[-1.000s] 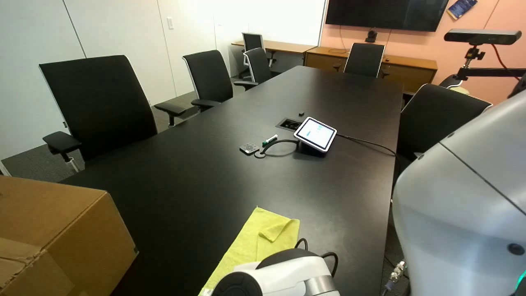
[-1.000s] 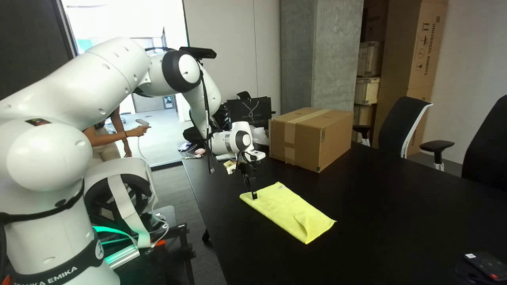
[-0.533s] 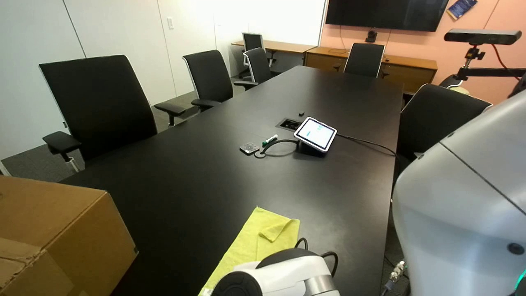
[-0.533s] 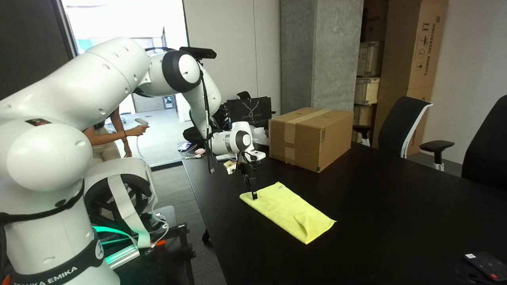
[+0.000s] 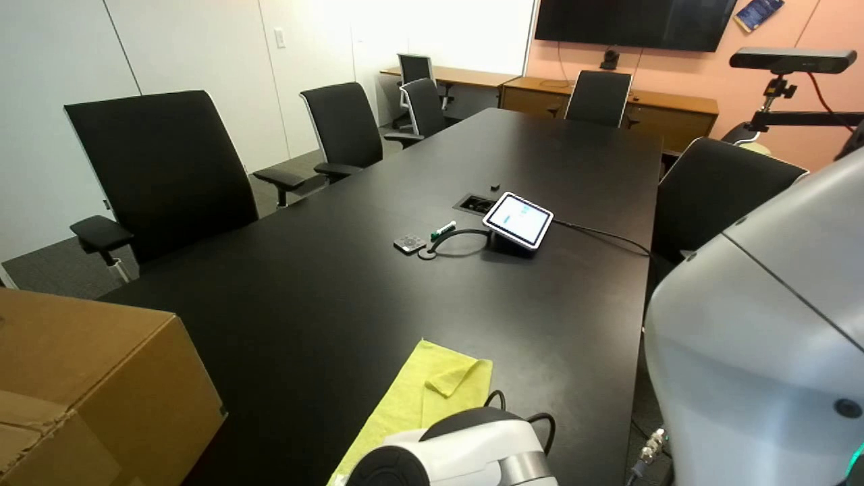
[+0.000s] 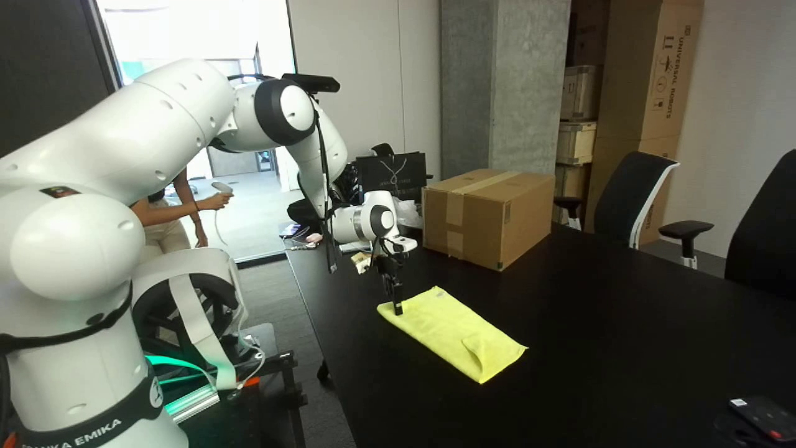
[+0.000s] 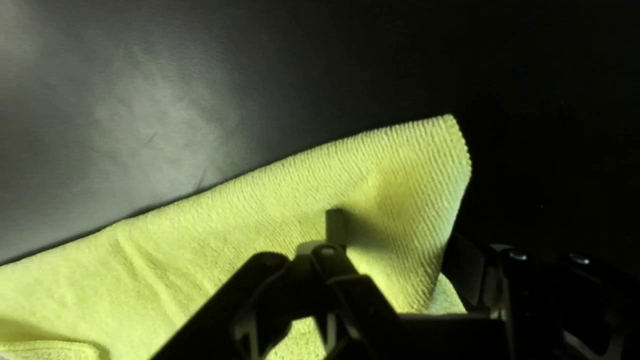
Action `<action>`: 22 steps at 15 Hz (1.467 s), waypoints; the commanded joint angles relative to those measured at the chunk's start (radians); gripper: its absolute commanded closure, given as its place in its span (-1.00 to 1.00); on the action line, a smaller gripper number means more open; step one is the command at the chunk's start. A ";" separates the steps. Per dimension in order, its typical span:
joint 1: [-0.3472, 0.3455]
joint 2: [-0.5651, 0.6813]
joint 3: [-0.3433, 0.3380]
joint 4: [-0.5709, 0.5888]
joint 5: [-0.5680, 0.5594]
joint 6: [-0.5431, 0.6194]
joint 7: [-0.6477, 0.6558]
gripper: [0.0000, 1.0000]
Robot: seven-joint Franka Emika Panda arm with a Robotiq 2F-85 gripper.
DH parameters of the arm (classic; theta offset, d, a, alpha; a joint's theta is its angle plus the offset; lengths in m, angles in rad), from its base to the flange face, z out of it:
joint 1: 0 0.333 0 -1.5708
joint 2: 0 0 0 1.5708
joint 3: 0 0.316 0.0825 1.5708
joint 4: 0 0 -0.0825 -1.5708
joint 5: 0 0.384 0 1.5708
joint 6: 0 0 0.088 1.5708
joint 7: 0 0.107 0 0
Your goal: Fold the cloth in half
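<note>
The yellow-green cloth (image 6: 444,330) lies on the dark table as a long strip, seen also in an exterior view (image 5: 405,405) and in the wrist view (image 7: 200,240). Its far end has a small flap (image 6: 480,348) turned over. My gripper (image 6: 398,306) points down at the near end of the cloth. In the wrist view the gripper (image 7: 400,242) is open, with cloth bulging slightly in the gap. One of the fingers (image 7: 336,227) stands on the cloth, the other beside its short edge. Whether the fabric is pinched beneath is hidden.
A brown cardboard box (image 6: 491,218) stands on the table beyond the cloth. A tablet stand (image 5: 518,221), a marker (image 5: 443,230) and a small remote (image 5: 410,244) lie farther along the table (image 5: 324,304). Chairs line the sides. A person (image 6: 168,218) stands behind the arm.
The visible finger has come down slightly, and the cloth's near edge looks unchanged. The rest of the arm looks still.
</note>
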 commanded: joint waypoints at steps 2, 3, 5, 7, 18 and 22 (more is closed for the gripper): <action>0.008 -0.009 -0.005 0.013 -0.029 -0.033 0.014 0.34; 0.012 -0.011 -0.007 0.014 -0.032 -0.039 0.015 0.13; 0.016 -0.020 -0.008 0.014 -0.041 -0.062 0.014 0.09; 0.016 -0.032 -0.001 0.013 -0.043 -0.089 0.008 -0.31; -0.009 -0.052 0.029 0.017 -0.042 -0.122 -0.016 0.75; -0.035 -0.046 0.047 0.017 -0.024 -0.120 -0.026 0.72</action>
